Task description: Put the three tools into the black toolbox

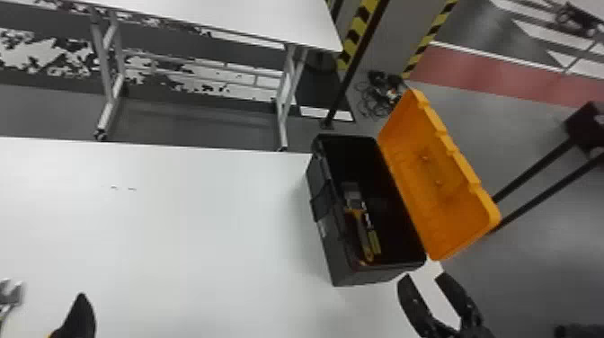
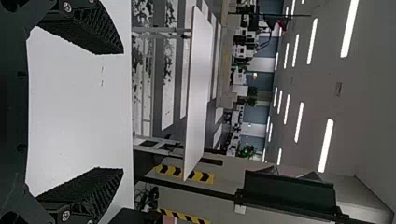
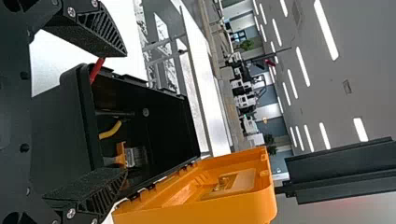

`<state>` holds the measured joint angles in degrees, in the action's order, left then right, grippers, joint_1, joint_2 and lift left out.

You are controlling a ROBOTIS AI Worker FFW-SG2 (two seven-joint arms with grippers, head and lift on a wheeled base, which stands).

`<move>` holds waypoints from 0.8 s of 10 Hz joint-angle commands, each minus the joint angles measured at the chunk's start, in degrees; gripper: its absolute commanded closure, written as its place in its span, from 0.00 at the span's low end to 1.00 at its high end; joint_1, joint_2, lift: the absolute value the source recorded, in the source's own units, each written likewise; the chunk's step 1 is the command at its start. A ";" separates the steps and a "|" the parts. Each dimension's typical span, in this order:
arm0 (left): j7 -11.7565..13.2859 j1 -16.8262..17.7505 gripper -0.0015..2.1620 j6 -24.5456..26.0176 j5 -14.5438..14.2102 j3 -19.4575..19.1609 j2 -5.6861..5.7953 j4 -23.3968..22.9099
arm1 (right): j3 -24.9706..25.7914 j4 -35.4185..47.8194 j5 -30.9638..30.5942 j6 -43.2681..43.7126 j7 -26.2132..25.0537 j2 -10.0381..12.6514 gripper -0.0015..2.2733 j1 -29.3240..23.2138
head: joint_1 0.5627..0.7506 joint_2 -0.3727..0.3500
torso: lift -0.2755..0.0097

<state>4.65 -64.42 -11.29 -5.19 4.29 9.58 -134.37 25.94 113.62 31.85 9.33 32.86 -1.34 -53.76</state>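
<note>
The black toolbox (image 1: 324,215) stands at the table's right side, its orange lid (image 1: 431,180) swung back. Inside lie tools with grey metal and orange-yellow handles (image 1: 364,233). In the right wrist view, a red handle (image 3: 96,70) crosses the toolbox rim (image 3: 84,107). Just past the box's near end is my right gripper (image 1: 424,281), open and holding nothing; in its wrist view the gripper (image 3: 125,112) frames the box's end. A metal wrench head (image 1: 14,294) shows at the table's left edge. Beside it is my left gripper (image 1: 82,314); in its own view the gripper (image 2: 122,112) is open and empty.
The white table (image 1: 179,224) spreads left of the toolbox. Beyond its far edge stand a second white table (image 1: 224,18) and a dark post (image 1: 355,67). Cables (image 1: 379,96) lie on the floor behind the lid.
</note>
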 commanded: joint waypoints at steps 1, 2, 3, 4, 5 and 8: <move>0.01 0.00 0.05 0.00 0.00 0.02 0.00 -0.02 | 0.07 0.02 0.23 0.02 0.01 0.02 0.06 -0.03 | 0.70 0.03 | 0.79; 0.01 0.00 0.05 0.00 0.00 0.02 0.00 -0.02 | -0.01 0.02 0.23 0.02 0.01 0.02 0.06 -0.03 | 0.70 0.03 | 0.79; 0.01 0.00 0.05 0.00 0.00 0.02 0.00 0.07 | -0.01 0.02 0.23 0.20 0.01 0.02 0.06 -0.03 | 0.70 0.03 | 0.79; 0.01 0.00 0.05 0.00 0.00 0.02 0.00 0.07 | -0.01 0.02 0.23 0.02 0.01 0.02 0.06 -0.03 | 0.70 0.03 | 0.79; 0.01 0.00 0.05 0.00 0.00 0.02 0.00 0.07 | 0.07 0.02 0.23 0.02 0.09 0.02 0.06 -0.11 | 0.70 0.03 | 0.79; 0.01 0.00 0.05 0.00 0.00 0.02 0.00 0.07 | 0.16 0.02 0.23 0.20 0.09 0.02 0.06 -0.11 | 0.70 0.03 | 0.79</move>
<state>4.66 -64.42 -11.29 -5.18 4.31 9.59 -134.27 26.10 113.64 32.08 9.44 32.96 -1.32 -53.88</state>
